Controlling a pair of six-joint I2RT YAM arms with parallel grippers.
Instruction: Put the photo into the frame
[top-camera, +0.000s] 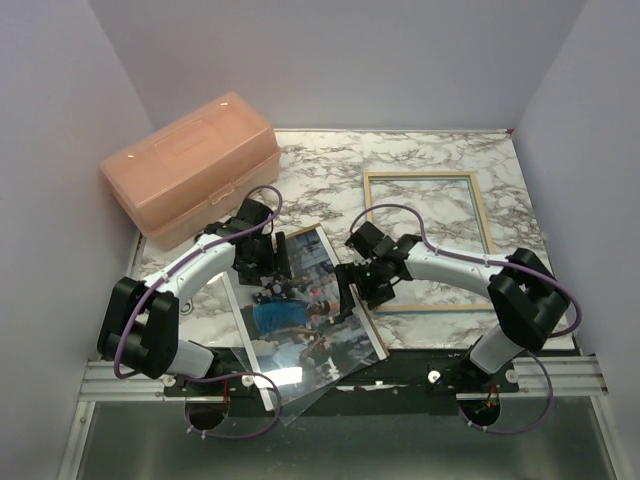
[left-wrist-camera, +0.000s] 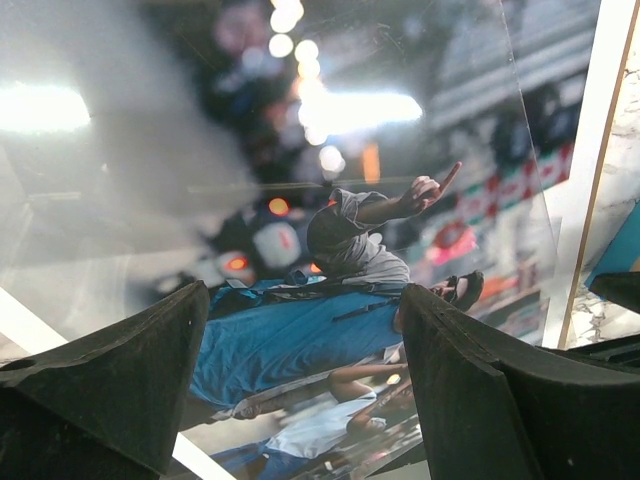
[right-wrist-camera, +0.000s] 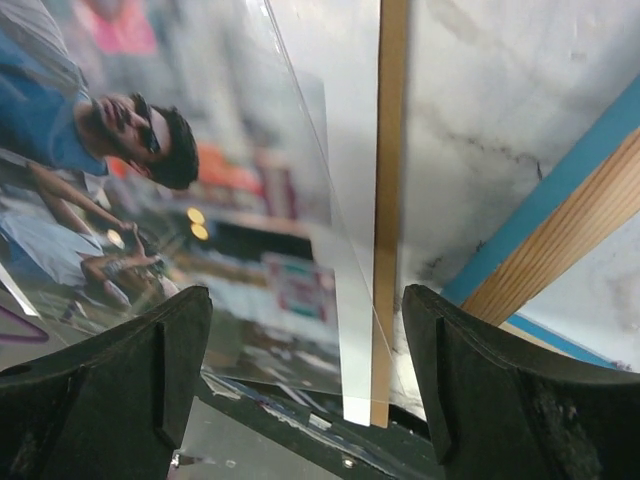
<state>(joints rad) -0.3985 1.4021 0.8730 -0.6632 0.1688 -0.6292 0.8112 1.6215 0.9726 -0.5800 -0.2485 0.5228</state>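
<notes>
The left claw (top-camera: 266, 262) stands wide open, its two dark fingers (left-wrist-camera: 130, 380) spread far apart with nothing gripped between them. It hangs over the far part of the large rectangular colour photo (top-camera: 305, 322) of people on a street. Whether its tips touch the print cannot be told. The right claw (top-camera: 352, 290) is spread just as wide and holds nothing. In its wrist view it sits over the photo's right edge, where a white margin and a thin brown strip (right-wrist-camera: 390, 200) run between the fingers.

The photo lies face up and askew on the white marble-patterned table (top-camera: 320, 190), between the two arms. A clear glossy sheet (top-camera: 298, 385) lies over it and juts past the table's near edge.

The thin rectangular frame (top-camera: 420, 175) lies flat, just to the right of the photo, pale wood side up, with the right arm across its near part. A translucent peach plastic box (top-camera: 190, 165) stands at the far left.
</notes>
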